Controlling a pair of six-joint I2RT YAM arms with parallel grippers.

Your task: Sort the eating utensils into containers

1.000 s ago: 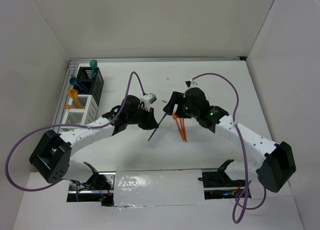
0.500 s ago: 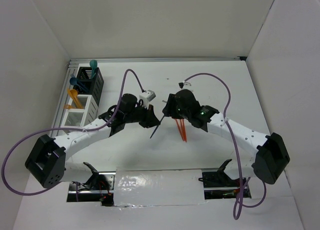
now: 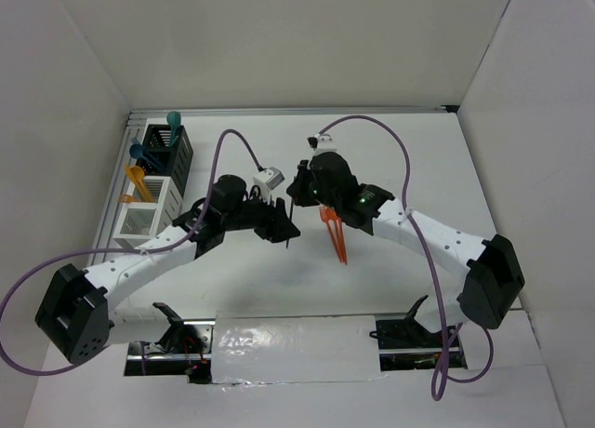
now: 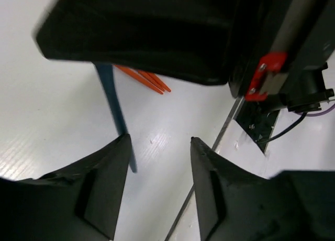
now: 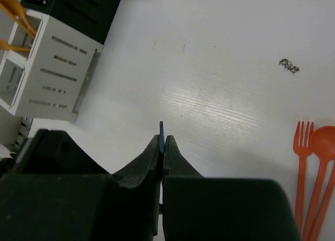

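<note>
A dark blue utensil [image 5: 161, 130] is pinched edge-on in my shut right gripper [image 5: 163, 139], its tip poking out past the pads. Its handle [image 4: 112, 102] hangs down beside my left gripper [image 4: 159, 138], which stands open and holds nothing. In the top view the two grippers meet mid-table, the left gripper [image 3: 282, 229] just below the right gripper [image 3: 296, 195]. An orange fork [image 5: 302, 162] and orange spoon [image 5: 322, 146] lie on the table to the right. A black container [image 3: 169, 150] holds teal spoons [image 3: 174, 122]. The white container [image 3: 153, 198] next to it holds orange utensils [image 3: 138, 179].
Another white container [image 3: 138, 222] continues the row along the left edge. A metal rail [image 3: 288, 112] runs along the table's far edge. Purple cables [image 3: 237, 144] loop over both arms. Walls close in on the left, right and back.
The right gripper has shut on the dark blue utensil and the left gripper has opened off it. The right gripper has shifted left and a little farther from its base.
</note>
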